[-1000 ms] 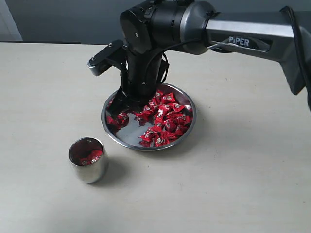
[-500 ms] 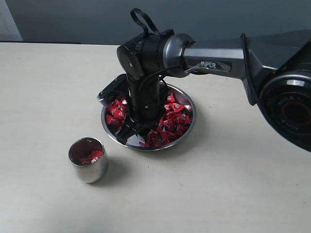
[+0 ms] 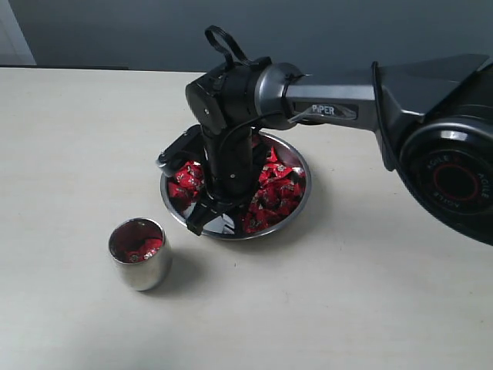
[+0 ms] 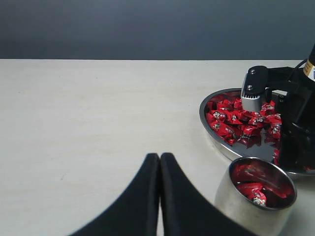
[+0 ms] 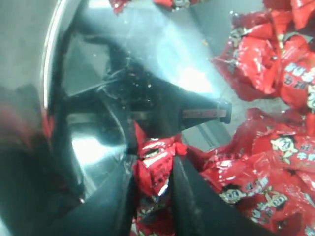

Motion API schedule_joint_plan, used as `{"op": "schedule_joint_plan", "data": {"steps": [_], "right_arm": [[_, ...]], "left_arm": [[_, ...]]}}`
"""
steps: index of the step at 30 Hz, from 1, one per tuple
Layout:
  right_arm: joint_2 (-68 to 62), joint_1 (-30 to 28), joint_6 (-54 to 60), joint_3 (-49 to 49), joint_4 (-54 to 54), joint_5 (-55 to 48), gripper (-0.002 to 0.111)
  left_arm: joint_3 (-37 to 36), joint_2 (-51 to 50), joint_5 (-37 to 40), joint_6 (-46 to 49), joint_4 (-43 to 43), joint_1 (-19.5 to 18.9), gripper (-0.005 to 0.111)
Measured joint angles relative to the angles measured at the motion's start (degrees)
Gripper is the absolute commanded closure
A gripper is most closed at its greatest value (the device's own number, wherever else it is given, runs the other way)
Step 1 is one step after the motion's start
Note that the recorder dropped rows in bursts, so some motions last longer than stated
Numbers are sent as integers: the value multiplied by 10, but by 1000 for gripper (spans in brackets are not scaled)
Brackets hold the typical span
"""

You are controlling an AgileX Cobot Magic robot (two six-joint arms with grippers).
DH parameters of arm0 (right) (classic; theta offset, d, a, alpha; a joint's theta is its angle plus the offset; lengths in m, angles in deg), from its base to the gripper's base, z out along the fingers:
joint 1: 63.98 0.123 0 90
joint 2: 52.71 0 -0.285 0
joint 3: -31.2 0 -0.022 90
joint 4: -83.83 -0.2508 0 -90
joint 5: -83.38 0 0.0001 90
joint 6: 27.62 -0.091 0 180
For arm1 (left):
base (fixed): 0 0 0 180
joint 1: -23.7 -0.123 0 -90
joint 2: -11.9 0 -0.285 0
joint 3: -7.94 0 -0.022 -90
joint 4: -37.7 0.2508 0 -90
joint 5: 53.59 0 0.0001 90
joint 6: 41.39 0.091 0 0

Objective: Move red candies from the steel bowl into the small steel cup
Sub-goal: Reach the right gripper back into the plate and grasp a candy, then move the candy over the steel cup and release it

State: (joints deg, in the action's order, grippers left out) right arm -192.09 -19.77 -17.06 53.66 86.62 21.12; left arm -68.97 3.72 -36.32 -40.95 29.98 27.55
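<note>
The steel bowl (image 3: 306, 187) stands mid-table with many red candies (image 3: 279, 193) heaped mostly on its right side. My right gripper (image 3: 209, 219) reaches down into the bowl's near-left part. In the right wrist view its jaws (image 5: 152, 169) press from both sides on one red candy (image 5: 155, 164) lying on the mirror bottom (image 5: 162, 44). The small steel cup (image 3: 141, 264) stands upright in front-left of the bowl, with a few red candies (image 3: 143, 248) inside. My left gripper (image 4: 160, 158) is shut and empty, held well above the table.
The pale tabletop (image 3: 370, 293) surrounds the bowl and cup. The right arm's dark body (image 3: 231, 108) leans over the bowl from the right. A dark wall (image 3: 115, 31) runs behind the table's far edge.
The right gripper has dropped from above the bowl's left rim down into the bowl and moved toward its near edge. Its jaws opened, then closed around a candy.
</note>
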Motion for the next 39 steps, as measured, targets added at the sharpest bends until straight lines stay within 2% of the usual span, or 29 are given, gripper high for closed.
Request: {"op": "schedule_joint_plan", "data": {"steps": [10,16,19,22,27,29,31,32,39], "right_arm": [[8,0,-2,21,-11,18,109],[76,0,-1,35,-109,38,109],[101,1,44,35,-184,36,109],[116,33,89,35,-231,31,109],[116,80,99,35,-208,15,109],[116,80,100,35,-195,8,101],[116,80,100,35,-184,4,78],[116,80,101,35,-183,4,74],[116,83,103,35,-184,4,74]], "left_arm": [[0,0,0,0,0,0,106],[0,0,0,0,0,0,106],[0,0,0,0,0,0,106],[0,0,0,0,0,0,106],[0,0,0,0,0,0,106],[0,0,0,0,0,0,106],[0,0,0,0,0,0,106],[0,0,0,0,0,0,106],[0,0,0,0,0,0,106]]}}
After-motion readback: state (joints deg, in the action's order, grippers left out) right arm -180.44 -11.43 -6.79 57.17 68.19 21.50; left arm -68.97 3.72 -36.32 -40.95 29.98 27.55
